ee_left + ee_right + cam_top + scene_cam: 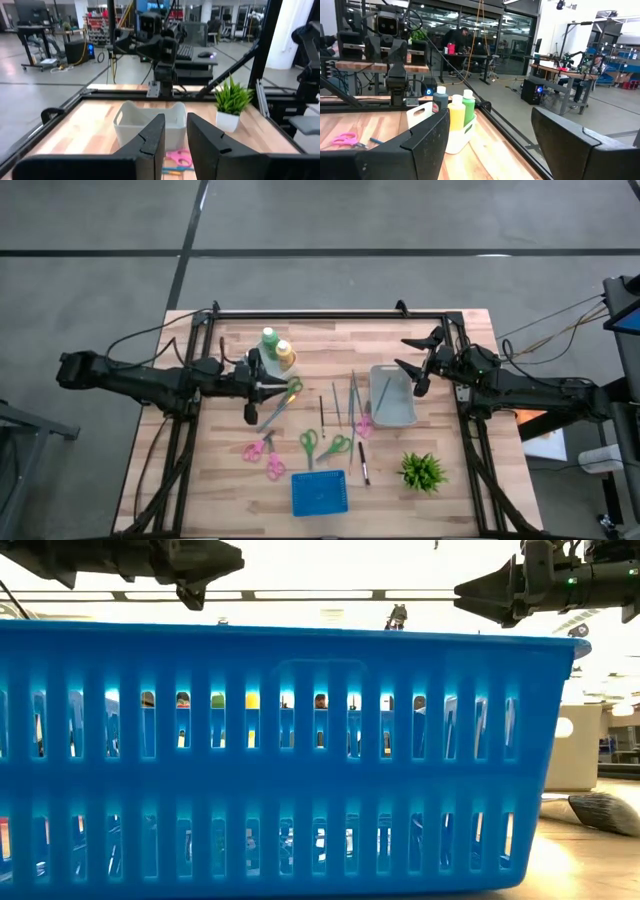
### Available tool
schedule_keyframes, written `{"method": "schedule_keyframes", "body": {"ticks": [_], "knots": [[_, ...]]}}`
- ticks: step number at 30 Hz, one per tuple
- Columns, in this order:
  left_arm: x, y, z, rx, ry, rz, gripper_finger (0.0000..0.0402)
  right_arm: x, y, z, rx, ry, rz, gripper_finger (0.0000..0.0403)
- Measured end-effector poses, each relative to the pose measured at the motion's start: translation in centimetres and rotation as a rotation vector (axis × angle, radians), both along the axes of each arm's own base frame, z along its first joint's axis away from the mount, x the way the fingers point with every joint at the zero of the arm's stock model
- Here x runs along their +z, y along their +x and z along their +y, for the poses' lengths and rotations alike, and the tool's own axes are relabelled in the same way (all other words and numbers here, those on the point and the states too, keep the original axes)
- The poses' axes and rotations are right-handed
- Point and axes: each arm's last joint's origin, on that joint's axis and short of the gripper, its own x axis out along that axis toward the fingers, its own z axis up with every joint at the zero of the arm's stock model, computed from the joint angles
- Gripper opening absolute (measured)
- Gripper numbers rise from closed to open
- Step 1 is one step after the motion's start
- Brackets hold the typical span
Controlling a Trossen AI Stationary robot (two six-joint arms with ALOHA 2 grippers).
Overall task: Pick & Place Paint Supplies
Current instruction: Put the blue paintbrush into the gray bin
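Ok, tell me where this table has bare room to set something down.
Bare wood lies along the table's left edge below the left arm, at top centre between the bottles and the right claw, and beside the potted plant. The middle is crowded: scissors, brushes, grey bin and blue basket.

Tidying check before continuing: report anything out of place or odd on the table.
Nothing spilled or broken. The brushes and scissors lie scattered loose between the grey bin and blue basket; the bottles stand upright together.
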Motion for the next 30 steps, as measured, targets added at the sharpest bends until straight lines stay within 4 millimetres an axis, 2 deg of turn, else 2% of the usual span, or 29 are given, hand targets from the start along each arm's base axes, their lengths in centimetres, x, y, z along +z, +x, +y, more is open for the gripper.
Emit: {"method": "schedule_keyframes", "body": {"ticks": [20,30], "knots": [[-0.5,0.0,0.0,0.0,-0.003,0.054,0.0082,0.0,0.0,0.0,0.0,0.001,0.0,0.0278],[-2.0,-0.4,0.0,0.001,0.002,0.212,0.0082,0.0,0.0,0.0,0.0,0.002,0.0,0.0278]]}}
